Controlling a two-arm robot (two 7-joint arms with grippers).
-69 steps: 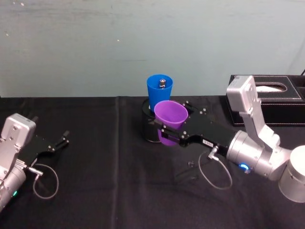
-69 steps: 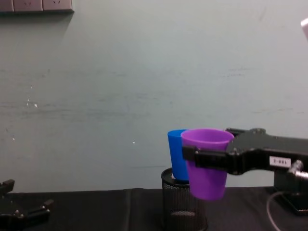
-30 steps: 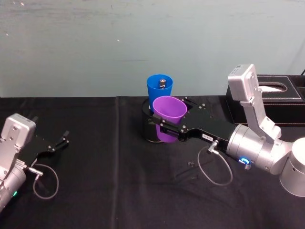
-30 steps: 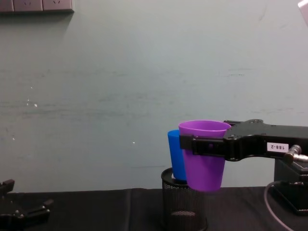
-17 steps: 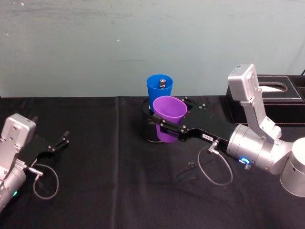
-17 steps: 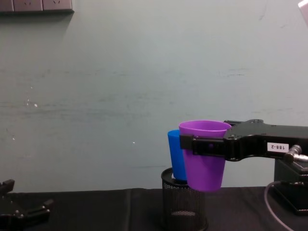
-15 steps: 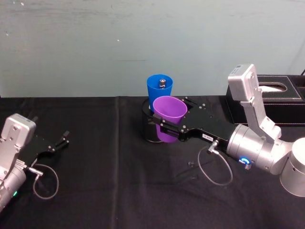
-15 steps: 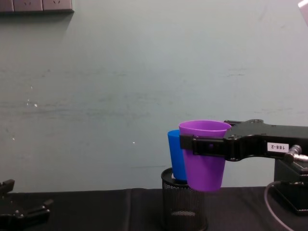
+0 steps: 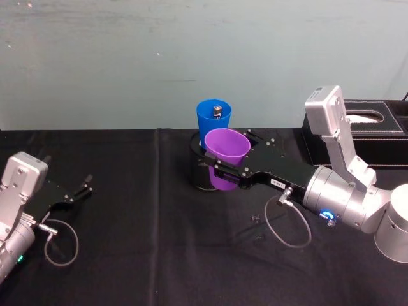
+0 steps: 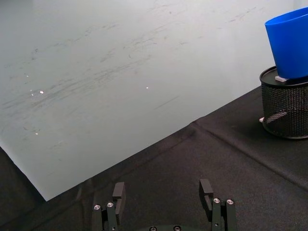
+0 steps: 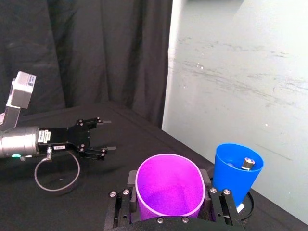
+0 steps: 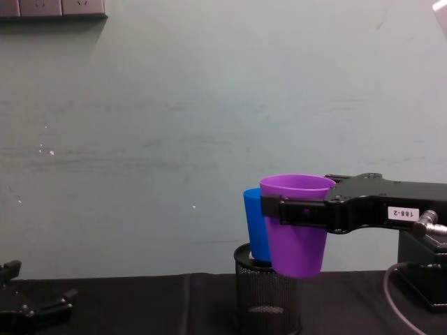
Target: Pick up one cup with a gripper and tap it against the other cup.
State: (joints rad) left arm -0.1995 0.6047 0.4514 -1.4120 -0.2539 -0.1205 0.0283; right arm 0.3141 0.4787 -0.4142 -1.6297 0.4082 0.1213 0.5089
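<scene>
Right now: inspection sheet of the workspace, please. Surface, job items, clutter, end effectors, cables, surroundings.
Surface: black cloth, covering the table.
Job's things: purple cup held upright off the cloth, close in front of the blue cup, which stands on a mesh holder; contact cannot be told.
Clutter: tissue box at far right; metal piece inside the blue cup.
End effectors: right end effector shut on the purple cup; left end effector open, low at far left.
Cables: cable loop by the right wrist, another by the left.
Surroundings: pale wall, wall sockets.

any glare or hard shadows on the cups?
Head view: none on the purple cup held by the right gripper, nor the blue cup; black cloth swallows shadows round the parked left gripper. Right wrist view: purple cup's inside bright, no hotspot.
</scene>
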